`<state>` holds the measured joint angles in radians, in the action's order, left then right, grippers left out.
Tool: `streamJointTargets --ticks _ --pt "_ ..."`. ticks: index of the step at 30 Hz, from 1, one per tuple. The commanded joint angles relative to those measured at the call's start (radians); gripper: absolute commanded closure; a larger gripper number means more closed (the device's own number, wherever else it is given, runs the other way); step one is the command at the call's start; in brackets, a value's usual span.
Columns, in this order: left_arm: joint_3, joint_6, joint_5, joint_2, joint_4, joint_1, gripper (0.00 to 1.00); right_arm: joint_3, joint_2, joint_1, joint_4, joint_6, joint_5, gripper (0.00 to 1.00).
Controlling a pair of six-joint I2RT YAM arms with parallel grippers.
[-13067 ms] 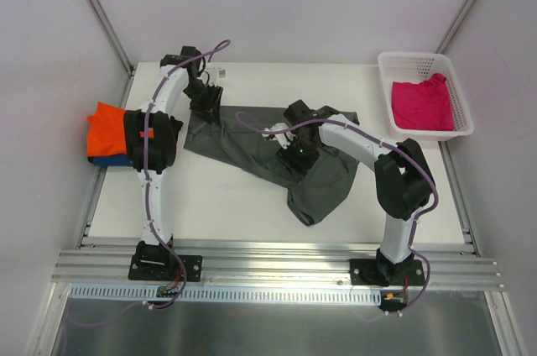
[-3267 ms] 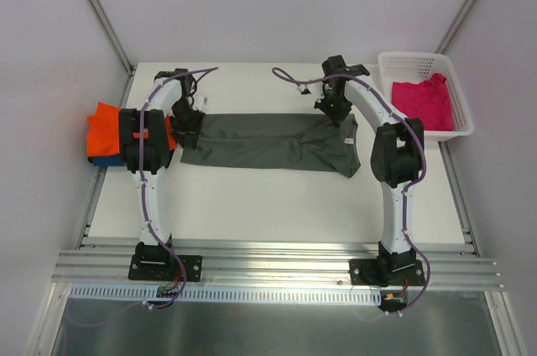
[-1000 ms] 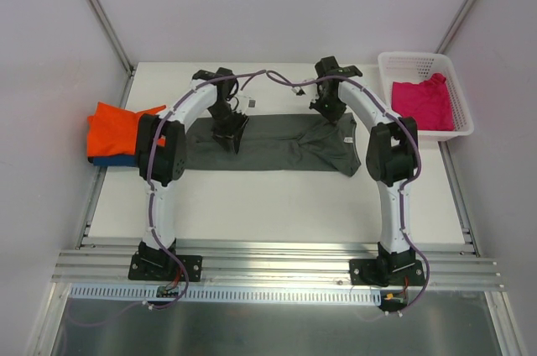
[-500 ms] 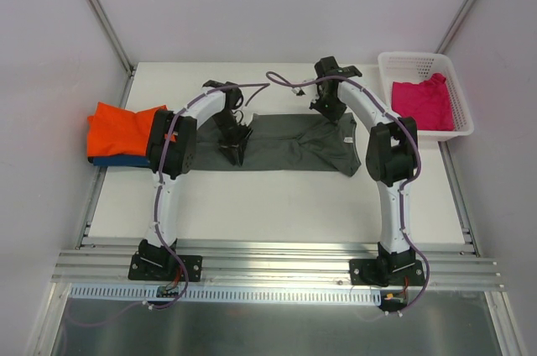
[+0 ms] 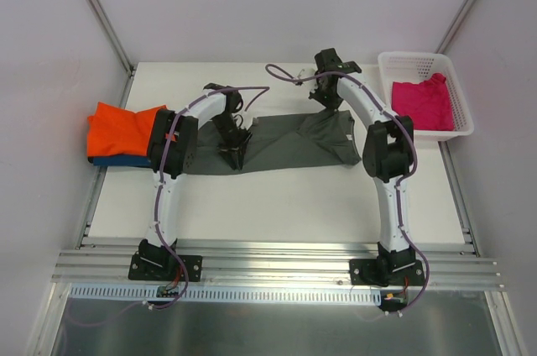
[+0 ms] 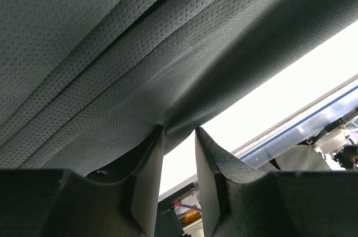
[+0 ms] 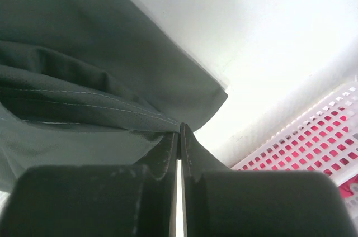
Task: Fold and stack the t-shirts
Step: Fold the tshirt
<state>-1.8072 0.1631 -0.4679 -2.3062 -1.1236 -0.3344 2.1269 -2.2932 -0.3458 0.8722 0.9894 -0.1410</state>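
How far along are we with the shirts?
Done: orange t-shirt stacked on blue t-shirt, far left. In hand: dark grey t-shirt, folded into a strip, pinched by the right gripper, left gripper near its left end. Left: pink t-shirt, crumpled in the basket.

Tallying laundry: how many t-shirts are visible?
4: dark grey cloth shirt in the centre; bright orange shirt atop blue shirt at far left; magenta pink shirt in the white plastic mesh basket. Others may hide beneath.
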Motion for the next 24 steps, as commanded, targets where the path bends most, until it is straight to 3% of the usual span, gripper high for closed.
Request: streamJointTargets --ticks 1,5,6,8,13,15,19,24 --pt "0.029 0.006 0.038 0.019 -0.013 -0.006 0.7 0.05 -0.017 0.007 -0.036 0.031 -0.034 0.99" --pt "0.032 0.006 0.044 0.027 -0.013 -0.005 0.71 0.031 -0.015 -0.001 -0.015 0.015 -0.046 0.75" --pt "0.032 0.004 0.046 0.025 -0.013 -0.006 0.71 0.024 -0.011 -0.001 -0.007 -0.003 -0.051 0.58" --pt "0.028 0.004 0.051 0.028 -0.015 -0.006 0.71 -0.013 0.03 0.002 0.013 -0.018 -0.068 0.52" --pt "0.023 0.004 0.061 0.034 -0.013 -0.006 0.71 -0.165 0.21 0.036 0.062 -0.051 -0.033 0.5" --pt "0.022 0.004 0.069 0.034 -0.013 -0.006 0.72 -0.22 0.292 0.056 0.16 -0.052 0.022 0.5" --pt "0.019 0.004 0.081 0.044 -0.013 -0.006 0.72 -0.24 0.342 0.123 0.452 -0.161 0.361 0.51" --pt "0.011 0.006 0.092 0.047 -0.011 -0.006 0.73 -0.343 0.324 0.263 0.481 -0.339 0.647 0.52"
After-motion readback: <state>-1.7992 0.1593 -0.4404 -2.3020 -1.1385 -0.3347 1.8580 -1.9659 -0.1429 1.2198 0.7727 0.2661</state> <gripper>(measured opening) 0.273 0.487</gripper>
